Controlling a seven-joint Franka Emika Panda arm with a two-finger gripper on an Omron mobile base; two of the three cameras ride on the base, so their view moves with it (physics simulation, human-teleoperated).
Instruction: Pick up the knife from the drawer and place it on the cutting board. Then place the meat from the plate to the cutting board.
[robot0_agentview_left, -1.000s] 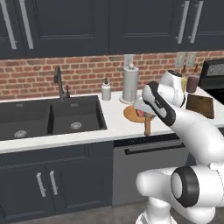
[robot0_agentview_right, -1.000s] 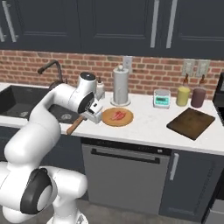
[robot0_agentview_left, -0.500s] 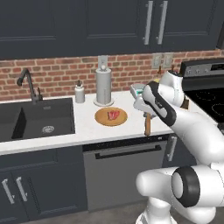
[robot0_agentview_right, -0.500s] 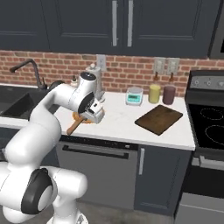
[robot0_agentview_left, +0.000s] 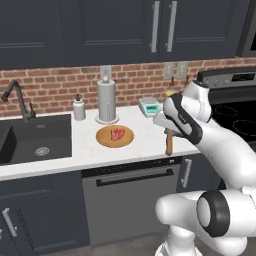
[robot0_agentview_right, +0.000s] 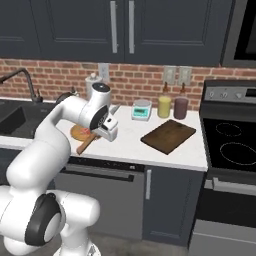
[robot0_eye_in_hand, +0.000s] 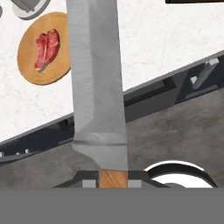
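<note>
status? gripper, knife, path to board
Gripper shut on knife, carried above the counter edge. Cutting board bare, off to the right. Meat on plate. Nothing on the counter between knife and board.

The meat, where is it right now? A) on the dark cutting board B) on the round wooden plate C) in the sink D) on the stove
B: the red meat lies on the round tan plate on the counter, while the dark cutting board further along the counter has nothing on it yet.
</note>
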